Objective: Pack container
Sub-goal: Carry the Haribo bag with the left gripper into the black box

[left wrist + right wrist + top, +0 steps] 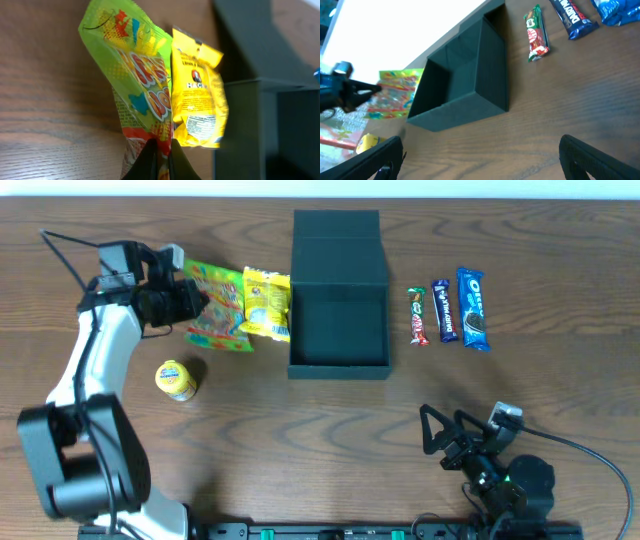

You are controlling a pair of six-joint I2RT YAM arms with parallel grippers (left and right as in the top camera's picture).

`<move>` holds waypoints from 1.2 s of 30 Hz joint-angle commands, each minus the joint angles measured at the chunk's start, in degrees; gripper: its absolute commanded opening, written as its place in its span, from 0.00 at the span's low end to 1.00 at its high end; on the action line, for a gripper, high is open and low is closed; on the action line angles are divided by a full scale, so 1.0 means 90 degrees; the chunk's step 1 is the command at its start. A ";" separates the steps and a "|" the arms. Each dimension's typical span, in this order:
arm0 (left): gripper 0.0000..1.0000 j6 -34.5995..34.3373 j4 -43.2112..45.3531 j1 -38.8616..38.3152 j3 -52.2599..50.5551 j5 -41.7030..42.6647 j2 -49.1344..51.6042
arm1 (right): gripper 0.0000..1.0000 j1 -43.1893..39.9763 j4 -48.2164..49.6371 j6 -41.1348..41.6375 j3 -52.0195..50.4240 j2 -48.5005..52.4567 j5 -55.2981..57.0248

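The dark teal container (338, 363) stands open at the table's middle, its flap lid laid back; it also shows in the right wrist view (485, 97) and the left wrist view (240, 120). My left gripper (192, 302) is shut on the edge of a green gummy packet (220, 305), seen close in the left wrist view (135, 80), jaws (161, 155) pinching it. A yellow snack packet (267, 304) lies against the container's left side (197, 95). My right gripper (440, 442) is open and empty near the front right.
Three snack bars lie right of the container: a red-green one (417, 316), a dark blue one (444, 311) and a blue Oreo pack (473, 308). A small yellow cup (176, 379) stands at the front left.
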 commanded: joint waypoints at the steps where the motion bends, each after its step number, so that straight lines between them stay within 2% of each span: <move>1: 0.06 -0.0029 -0.0112 -0.0143 0.0253 0.0148 -0.0738 | 0.99 0.0012 0.0160 -0.0119 -0.0015 -0.0027 -0.0039; 11: 0.06 -0.0032 -0.0403 -0.1489 0.0253 0.0311 -0.1953 | 0.99 0.0012 0.0226 -0.0117 -0.0015 -0.0027 -0.0046; 15: 0.06 -0.0401 -0.0406 -0.2035 0.0240 0.0301 -0.1987 | 0.99 0.0012 0.0226 -0.0117 -0.0015 -0.0027 -0.0051; 20: 0.05 -0.1190 -0.0287 -0.2681 0.0221 -0.0357 -0.1702 | 0.99 0.0012 0.0226 -0.0117 -0.0015 -0.0027 -0.0049; 28: 0.06 -0.2480 0.0503 -0.3317 0.0221 -0.0520 -0.0505 | 0.99 0.0012 0.0226 -0.0117 -0.0015 -0.0027 -0.0087; 36: 0.06 -0.2912 0.0787 -0.3356 0.0221 -0.0580 0.0289 | 0.99 0.0012 0.0223 -0.0119 -0.0015 -0.0027 -0.0189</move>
